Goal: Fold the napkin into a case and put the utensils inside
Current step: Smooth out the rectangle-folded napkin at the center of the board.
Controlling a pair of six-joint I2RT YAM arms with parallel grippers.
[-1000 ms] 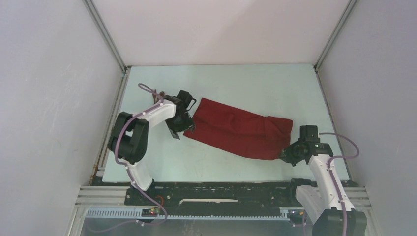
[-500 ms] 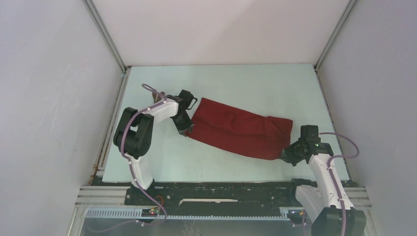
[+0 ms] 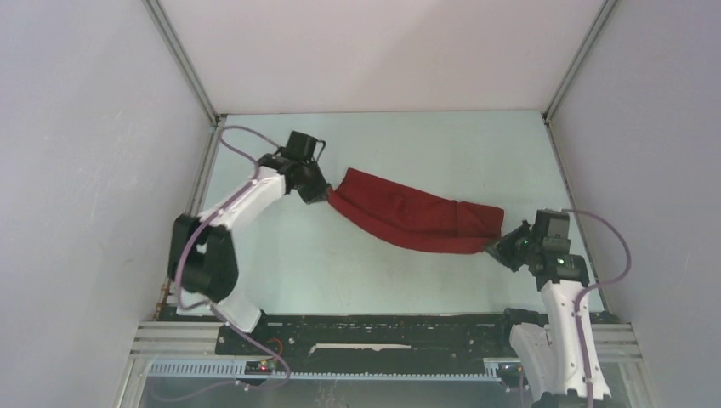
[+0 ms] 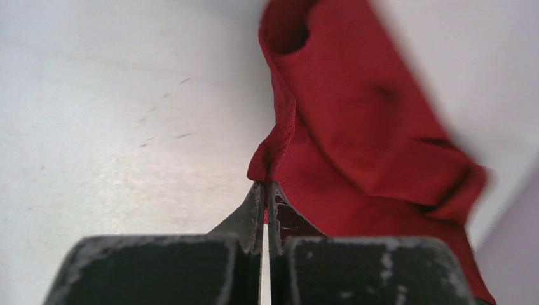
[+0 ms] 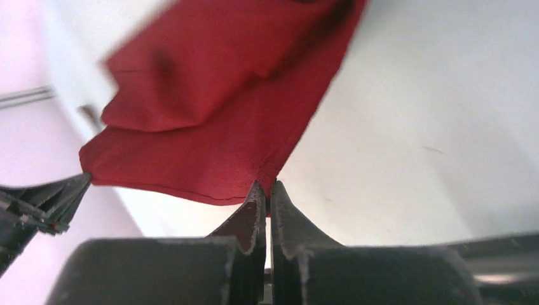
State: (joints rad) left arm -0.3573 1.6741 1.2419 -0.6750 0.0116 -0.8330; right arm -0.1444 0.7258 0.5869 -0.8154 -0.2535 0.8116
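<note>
Since a second before, we noted the left gripper (image 3: 326,197) had swung farther back and clamped onto the napkin's (image 3: 412,219) left end. The right gripper (image 3: 496,246) was clenched on its right corner. The red cloth stretched as a narrow band between them over mid-table (image 3: 383,285).
</note>
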